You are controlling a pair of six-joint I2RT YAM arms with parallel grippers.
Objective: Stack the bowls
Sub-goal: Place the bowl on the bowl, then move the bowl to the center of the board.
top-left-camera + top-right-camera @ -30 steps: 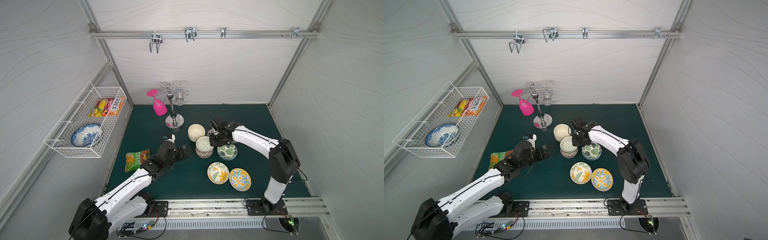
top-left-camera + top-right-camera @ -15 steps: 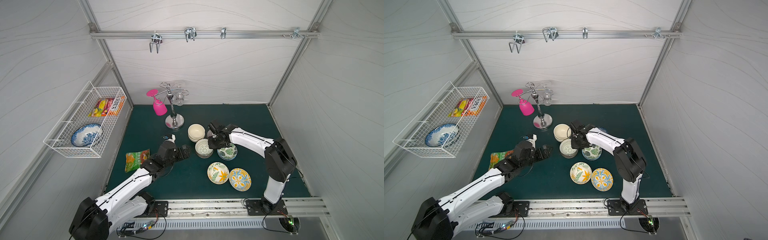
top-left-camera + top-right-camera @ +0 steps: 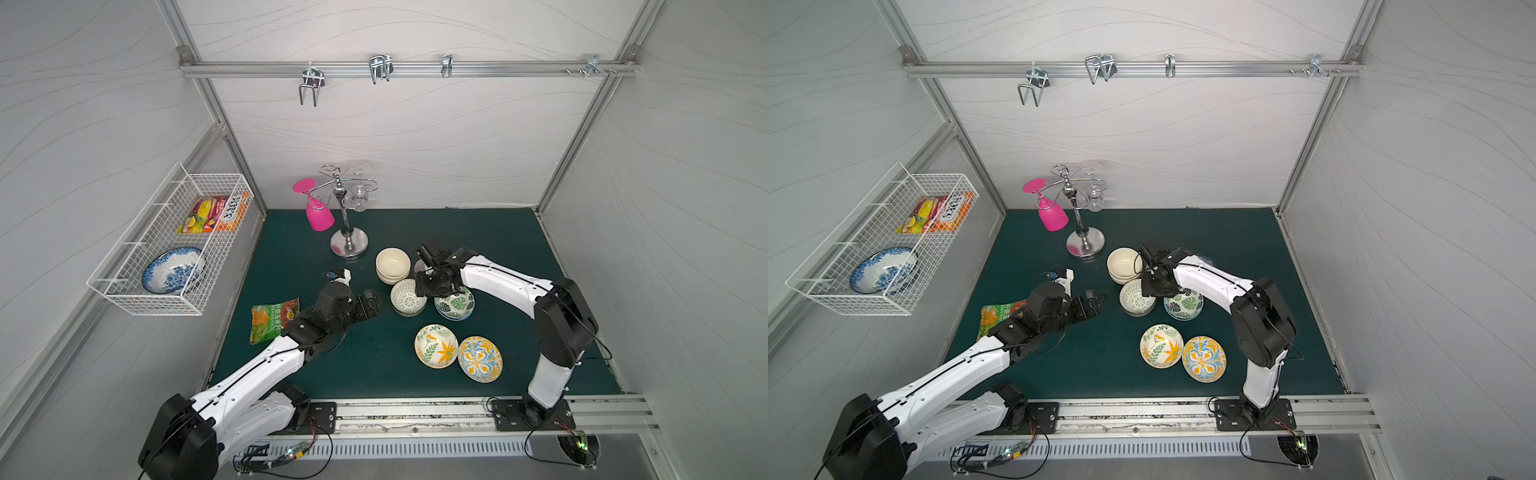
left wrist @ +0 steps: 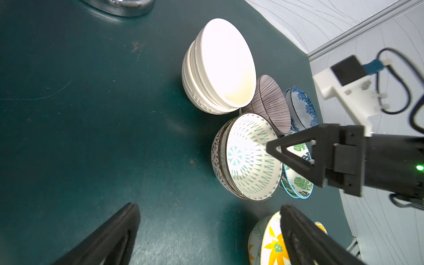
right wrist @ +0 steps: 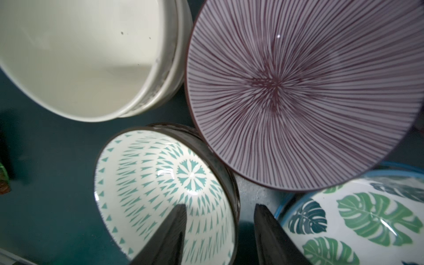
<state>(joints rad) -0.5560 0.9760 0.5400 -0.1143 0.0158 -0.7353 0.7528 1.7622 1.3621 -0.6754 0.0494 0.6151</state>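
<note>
The lattice-patterned bowl (image 3: 407, 297) sits nested in a matching bowl (image 4: 214, 158) on the green mat. My right gripper (image 5: 220, 218) is open astride its rim, one finger (image 5: 169, 234) inside and one outside. My left gripper (image 4: 208, 218) is open over bare mat just left of that stack, and shows in a top view (image 3: 372, 301). Around the stack are nested cream bowls (image 3: 392, 264), a pink-striped bowl (image 5: 298, 91), a blue-and-white bowl (image 4: 302, 107), green-leaf bowls (image 3: 457, 305), a yellow-floral bowl (image 3: 435, 345) and a blue-and-yellow bowl (image 3: 480, 358).
A chrome glass stand (image 3: 348, 245) with a pink wine glass (image 3: 319, 214) is at the back. A snack packet (image 3: 272, 318) lies by the left arm. A wire basket (image 3: 166, 249) on the left wall holds a blue-and-white dish and packets.
The right gripper has brought the lattice bowl down into the matching bowl and opened its jaws. The left arm has not moved.
</note>
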